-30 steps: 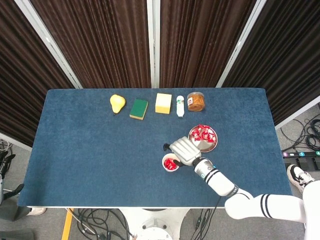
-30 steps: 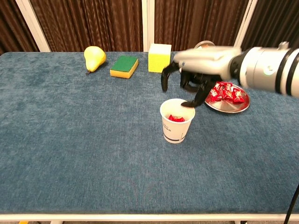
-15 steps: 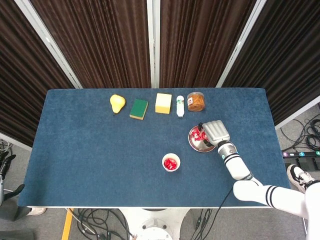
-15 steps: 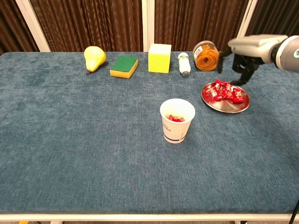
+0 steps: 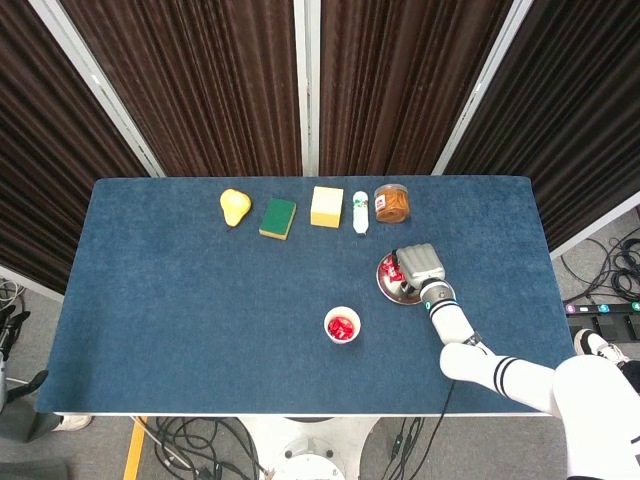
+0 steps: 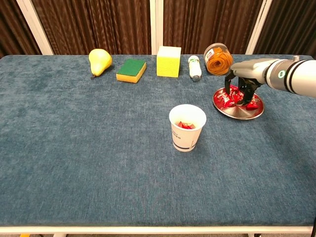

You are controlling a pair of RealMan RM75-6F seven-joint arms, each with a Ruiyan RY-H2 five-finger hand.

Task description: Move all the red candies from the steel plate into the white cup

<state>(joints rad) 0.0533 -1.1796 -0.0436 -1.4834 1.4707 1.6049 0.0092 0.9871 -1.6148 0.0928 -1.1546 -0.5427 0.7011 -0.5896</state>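
The steel plate [image 6: 237, 114] [image 5: 399, 294] lies right of centre with a heap of red candies [image 6: 228, 100] [image 5: 388, 268] on it. My right hand [image 6: 242, 79] [image 5: 420, 264] hangs over the plate, fingers pointing down and touching the candies. Whether a candy is pinched between them is hidden. The white cup [image 6: 186, 139] [image 5: 327, 325] stands upright to the plate's front left, apart from the hand. Some red candies [image 6: 185, 125] [image 5: 342, 327] lie inside it. My left hand shows at the left edge of the head view, off the table.
Along the back of the blue table stand a pear [image 6: 99, 60], a green sponge [image 6: 131, 69], a yellow block [image 6: 168, 61], a small white bottle [image 6: 194, 67] and an orange-filled jar [image 6: 217, 59]. The jar is just behind the plate.
My right hand left the cup, swung right past the plate, then came down onto the candies on the plate. The cup holds the candies it had before.
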